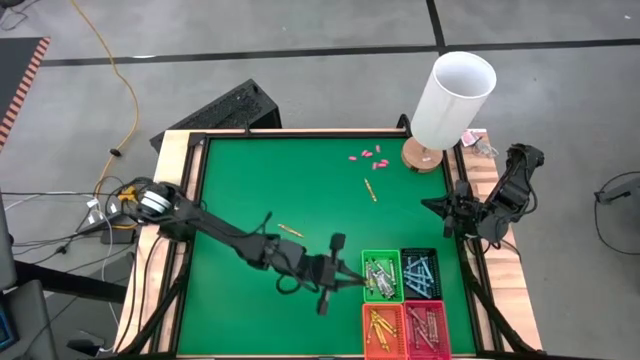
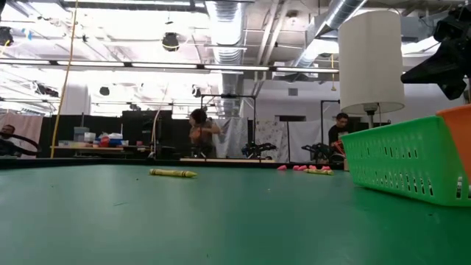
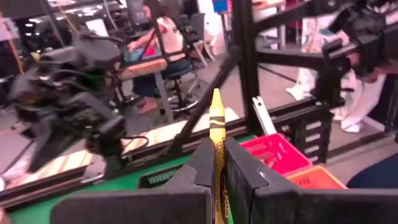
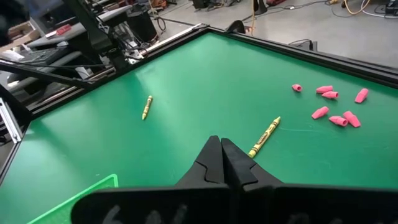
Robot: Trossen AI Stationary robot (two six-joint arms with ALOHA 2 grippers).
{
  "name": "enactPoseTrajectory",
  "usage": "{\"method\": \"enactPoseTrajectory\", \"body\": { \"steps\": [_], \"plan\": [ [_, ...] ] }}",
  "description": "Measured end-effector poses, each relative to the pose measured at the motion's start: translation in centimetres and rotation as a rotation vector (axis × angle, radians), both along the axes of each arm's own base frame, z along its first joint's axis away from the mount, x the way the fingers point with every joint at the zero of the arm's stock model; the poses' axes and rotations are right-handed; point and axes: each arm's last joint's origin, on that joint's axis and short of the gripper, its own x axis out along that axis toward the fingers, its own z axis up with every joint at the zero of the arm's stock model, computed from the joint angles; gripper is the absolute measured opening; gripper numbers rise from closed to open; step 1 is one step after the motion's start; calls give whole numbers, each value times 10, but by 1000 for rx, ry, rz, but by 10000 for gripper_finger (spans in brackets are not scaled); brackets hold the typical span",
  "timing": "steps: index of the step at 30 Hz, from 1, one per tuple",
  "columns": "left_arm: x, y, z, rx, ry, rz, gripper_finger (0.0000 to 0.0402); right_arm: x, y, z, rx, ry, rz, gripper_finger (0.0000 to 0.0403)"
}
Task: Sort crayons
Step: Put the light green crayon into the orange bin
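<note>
My left gripper (image 3: 217, 148) is shut on a yellow crayon (image 3: 217, 121). In the high view it (image 1: 357, 282) hovers at the left rim of the green basket (image 1: 381, 275). Two more yellow crayons (image 1: 289, 231) (image 1: 370, 190) lie flat on the green table (image 1: 260, 180). The green, dark (image 1: 420, 273), orange (image 1: 383, 328) and red (image 1: 427, 328) baskets each hold several crayons. My right gripper (image 4: 221, 158) is shut on nothing, and it waits at the table's right edge (image 1: 447, 208). My left gripper pinches the yellow crayon's wrapped lower part (image 3: 217, 163) between its two fingers (image 3: 239, 167). The crayon stands across the fingers, and its pointed end (image 3: 216, 94) sticks out free past their side edge. The fingers come level from the table's left. The crayon is clear of the table.
Several small pink pieces (image 1: 366, 155) lie near the far edge. A lamp with a white shade (image 1: 452, 98) stands on a wooden base at the far right corner. The four baskets fill the near right corner. People sit and stand in the room beyond the table.
</note>
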Motion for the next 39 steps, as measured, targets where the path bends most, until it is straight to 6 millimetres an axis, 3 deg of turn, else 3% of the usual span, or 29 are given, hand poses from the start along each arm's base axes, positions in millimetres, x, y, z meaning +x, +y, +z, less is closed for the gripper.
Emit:
{"method": "enactPoseTrajectory", "body": {
  "steps": [5, 11, 17, 26, 35, 39],
  "plan": [
    [26, -22, -8, -8, -39, -32, 0, 0, 0, 0, 6, -4, -1, 0],
    [70, -42, -29, -11, -43, -77, 0, 0, 0, 0, 29, 0, 3, 0],
    [95, -56, -56, -81, 6, -183, 0, 0, 1, -1, 43, 16, 24, 0],
    [96, -61, -83, -92, 213, -253, 36, 0, 1, -2, 36, 24, 26, 0],
    [96, -61, -83, -85, 210, -250, 90, 0, 1, -1, 37, 23, 26, 0],
    [96, -51, -72, -151, 212, -117, 109, 0, 1, -1, 38, 23, 27, 0]
  ]
}}
